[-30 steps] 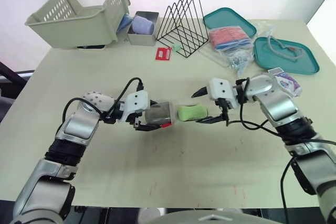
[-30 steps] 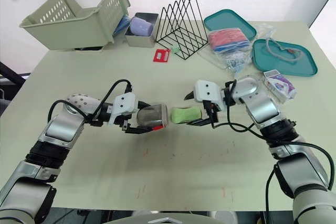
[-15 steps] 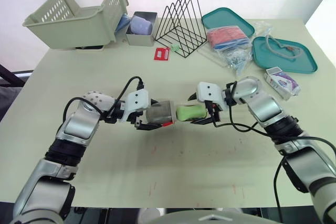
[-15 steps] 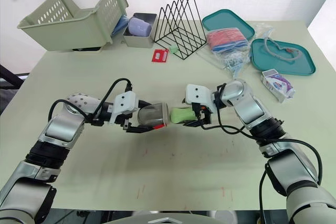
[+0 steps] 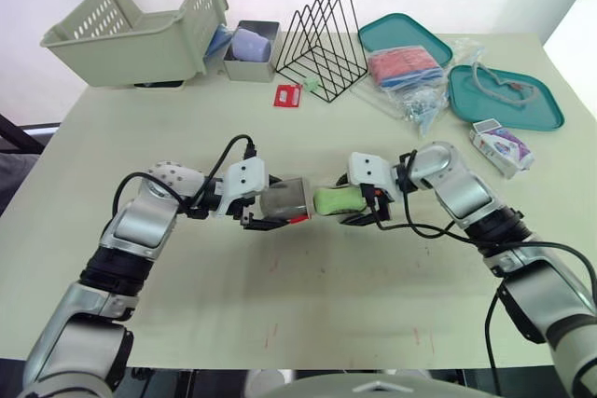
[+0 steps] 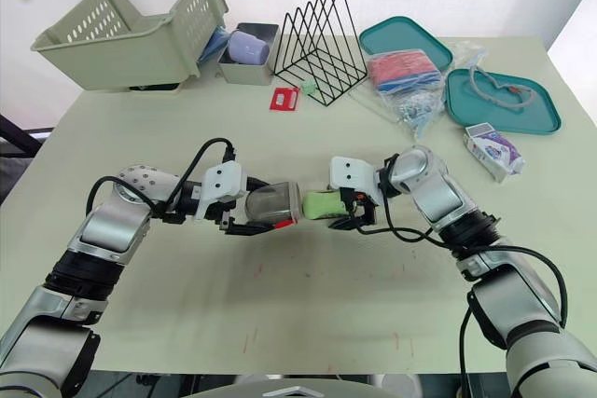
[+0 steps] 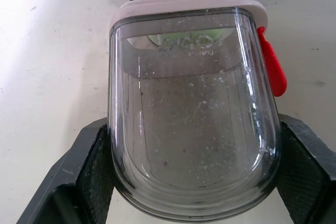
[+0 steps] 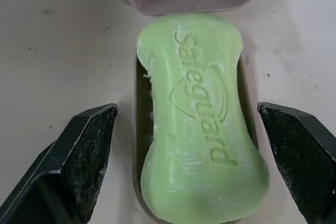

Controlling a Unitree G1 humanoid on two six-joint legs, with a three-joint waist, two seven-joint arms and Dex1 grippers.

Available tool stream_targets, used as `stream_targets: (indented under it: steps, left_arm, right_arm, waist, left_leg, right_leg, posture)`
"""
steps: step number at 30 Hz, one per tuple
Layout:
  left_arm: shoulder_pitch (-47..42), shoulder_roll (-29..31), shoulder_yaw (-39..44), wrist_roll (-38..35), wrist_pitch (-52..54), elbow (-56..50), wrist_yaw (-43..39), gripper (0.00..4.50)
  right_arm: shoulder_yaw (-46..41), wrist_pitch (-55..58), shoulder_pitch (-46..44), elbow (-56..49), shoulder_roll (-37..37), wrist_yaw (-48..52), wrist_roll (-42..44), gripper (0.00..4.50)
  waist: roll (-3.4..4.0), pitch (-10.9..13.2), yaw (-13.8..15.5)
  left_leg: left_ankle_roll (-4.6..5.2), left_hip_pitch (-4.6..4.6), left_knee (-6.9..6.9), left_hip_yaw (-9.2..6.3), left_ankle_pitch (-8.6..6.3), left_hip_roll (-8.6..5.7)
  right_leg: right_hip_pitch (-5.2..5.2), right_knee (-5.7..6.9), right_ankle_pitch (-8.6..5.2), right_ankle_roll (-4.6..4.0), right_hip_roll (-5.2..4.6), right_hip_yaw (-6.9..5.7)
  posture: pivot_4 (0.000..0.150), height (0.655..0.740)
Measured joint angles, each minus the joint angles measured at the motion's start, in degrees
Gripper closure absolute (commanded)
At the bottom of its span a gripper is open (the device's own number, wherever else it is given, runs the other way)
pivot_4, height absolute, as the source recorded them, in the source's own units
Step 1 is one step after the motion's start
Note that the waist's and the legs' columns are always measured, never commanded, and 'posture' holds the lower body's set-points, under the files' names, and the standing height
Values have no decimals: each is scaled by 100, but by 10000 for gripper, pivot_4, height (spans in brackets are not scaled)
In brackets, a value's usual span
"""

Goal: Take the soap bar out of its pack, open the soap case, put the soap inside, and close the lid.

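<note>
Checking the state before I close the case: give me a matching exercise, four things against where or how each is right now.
1. soap bar
2. soap case cover
3. right gripper
4. soap pack

A. clamped in the left gripper
B. lying beside the teal tray
C. green, lying on the inner tray
D. open, one finger on each side of the soap bar

Pairs: 1-C, 2-A, 3-D, 4-B

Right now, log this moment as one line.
left tool: shut on soap case | right tool: open, straddling soap | soap: end at case opening | status: not yet enclosed
</note>
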Motion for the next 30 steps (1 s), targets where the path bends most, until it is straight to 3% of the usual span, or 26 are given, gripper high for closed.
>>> stream_targets:
  steps: [3,6,7,9,18,30]
  left_arm:
    - [2,0,0,-5,5,-7,23,10238]
    - [7,5,0,-6,5,-7,29,10238]
    - [12,5,0,-6,5,-8,31,10238]
    - [39,12,2,-9,5,-9,34,10238]
    - [67,14,3,-55,5,-15,39,10238]
    - [-244,-374,-229,24,-10,90,28,10238]
  right_arm:
    - [3,-59,-74,132,71,0,-35,0]
    - [2,-101,-86,186,131,8,-57,7639]
    - [4,-113,-86,198,156,11,-59,14916]
    - [-1,-141,-120,188,157,40,-57,20239]
    - [-5,-184,-121,174,120,59,-55,20626]
    - [-322,-93,-102,-467,-888,529,111,20626]
  waist:
    - [0,0,-12]
    - [0,0,-17]
    - [0,0,-21]
    - [0,0,-37]
    - [0,0,-77]
    - [0,0,-111]
  left_leg:
    - [0,1,-1,0,0,0]
    - [0,1,0,0,0,0]
    - [0,1,-1,0,0,0]
    - [0,3,0,-1,0,0]
    - [0,0,-1,-3,0,0]
    - [0,-2,-3,-4,0,-1]
  right_leg:
    - [0,1,0,0,0,0]
    - [0,0,0,0,0,0]
    - [0,1,0,0,0,0]
    - [2,2,0,0,0,0]
    - [1,0,0,0,-1,-2]
    - [0,-2,0,0,0,-3]
  posture:
    - [1500,7400]
    - [1500,7400]
    - [1500,7400]
    - [1500,7400]
    - [1500,7400]
    - [1500,7400]
